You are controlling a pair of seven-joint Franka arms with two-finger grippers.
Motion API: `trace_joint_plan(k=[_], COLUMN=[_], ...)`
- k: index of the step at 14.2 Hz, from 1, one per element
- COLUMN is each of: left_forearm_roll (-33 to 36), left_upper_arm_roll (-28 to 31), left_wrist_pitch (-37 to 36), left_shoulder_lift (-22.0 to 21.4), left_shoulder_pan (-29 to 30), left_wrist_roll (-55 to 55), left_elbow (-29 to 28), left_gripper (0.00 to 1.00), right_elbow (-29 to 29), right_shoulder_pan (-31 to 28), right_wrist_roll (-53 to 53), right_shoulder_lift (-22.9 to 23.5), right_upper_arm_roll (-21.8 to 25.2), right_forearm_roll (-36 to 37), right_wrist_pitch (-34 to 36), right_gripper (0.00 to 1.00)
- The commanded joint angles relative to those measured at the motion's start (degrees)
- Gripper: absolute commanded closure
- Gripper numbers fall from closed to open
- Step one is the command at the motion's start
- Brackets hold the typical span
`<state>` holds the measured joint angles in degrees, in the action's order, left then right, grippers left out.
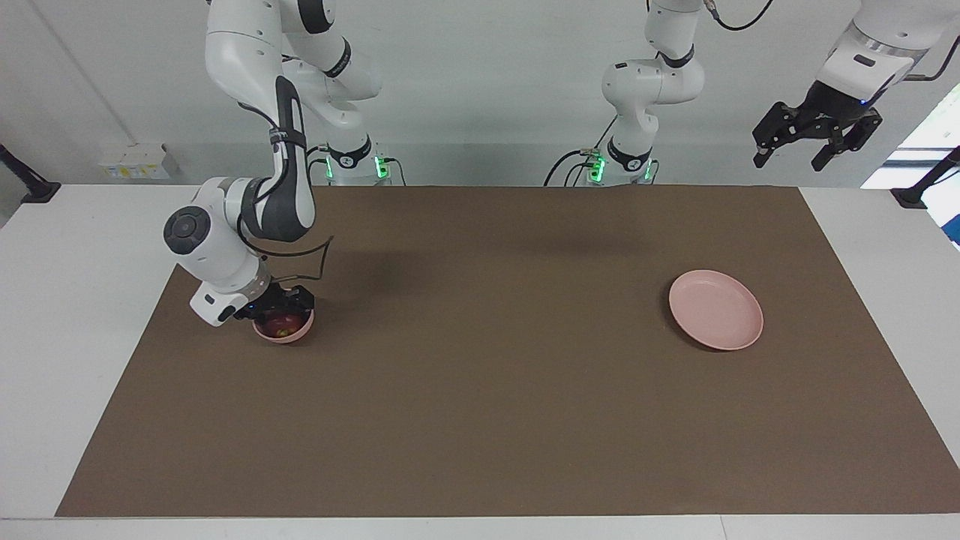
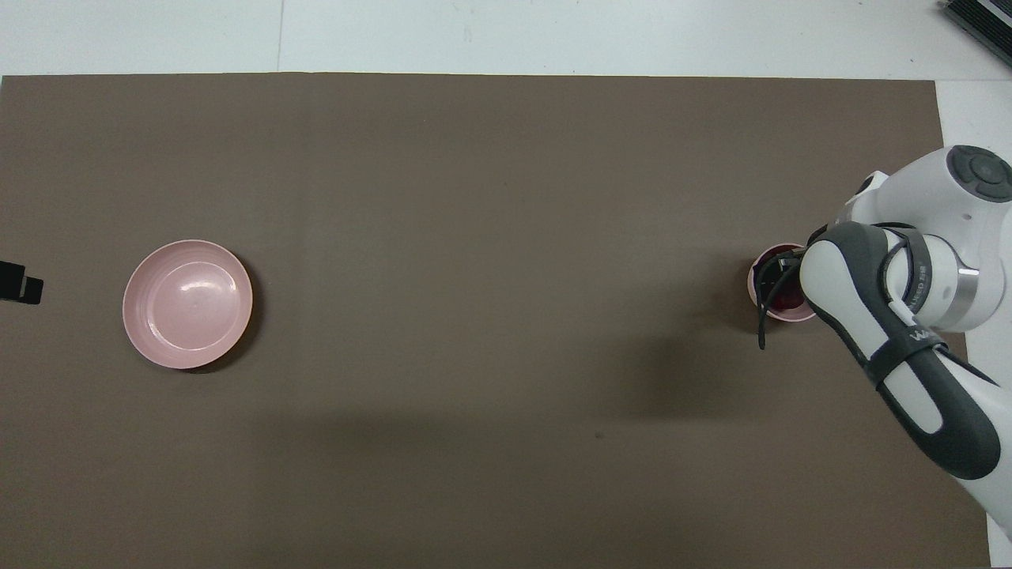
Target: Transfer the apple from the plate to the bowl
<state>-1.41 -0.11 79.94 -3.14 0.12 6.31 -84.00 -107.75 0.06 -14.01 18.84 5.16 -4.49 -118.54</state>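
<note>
The bowl (image 1: 283, 327) sits on the brown mat (image 1: 480, 375) toward the right arm's end of the surface, and the apple (image 1: 282, 324) lies inside it, dark red with a yellowish patch turned up. The plate (image 1: 716, 310) lies flat toward the left arm's end of the mat, well apart from the bowl, with nothing on it.

The right pincer (image 1: 279, 306) hangs low over the bowl, right at the rim on the side nearer the robots. Its black fingers sit so close in above the apple that I cannot tell whether they are spread or still touching the fruit. From overhead the right arm's wrist and forearm cover only the right part of the bowl (image 2: 760, 278), so much of its rim and part of the apple (image 2: 787, 298) show, with a black cable drooping across them. The plate (image 2: 187, 304) is in full sight there.

The left pincer (image 1: 814, 142) hangs high in the air past the mat's edge at its own end, fingers spread and holding nothing. Overhead, only its dark tip (image 2: 20, 284) pokes into the picture's edge.

The white surface (image 1: 75, 300) shows around the mat.
</note>
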Motion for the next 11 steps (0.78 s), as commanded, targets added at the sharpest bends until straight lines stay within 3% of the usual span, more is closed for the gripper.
trace_joint_plan(k=[1,5,8,11], left_forearm_roll=[1.2,1.3,1.3,2.2], left_upper_arm_roll=[-0.5,-0.4,-0.5,-1.0], left_wrist_pitch=[1.2,0.6,-1.6,-2.7], left_shoulder_lift=[-1.3,-0.4,1.6,2.9], left_shoulder_pan=[0.2,0.3,0.1,-0.2], left_wrist_roll=[1.0,2.1,2.2,2.6], left_elbow=[-2.0,-1.0,2.2,4.0], left_gripper=[0.00,0.00,0.00,0.00], right_elbow=[1.3,2.0,6.2,8.3], right_shoulder_pan=[-0.4,0.4,1.5,1.4], right_wrist_roll=[1.2,7.0,15.5,16.1], right_shoulder_lift=[-0.7,-6.8,-10.5,-15.9], right_upper_arm_roll=[-0.3,-0.4,-0.3,-0.2], right_forearm_roll=[1.1,1.1,1.5,3.3], right_wrist_pitch=[0.1,4.6,12.9,18.2], right_gripper=[0.00,0.00,0.00,0.00])
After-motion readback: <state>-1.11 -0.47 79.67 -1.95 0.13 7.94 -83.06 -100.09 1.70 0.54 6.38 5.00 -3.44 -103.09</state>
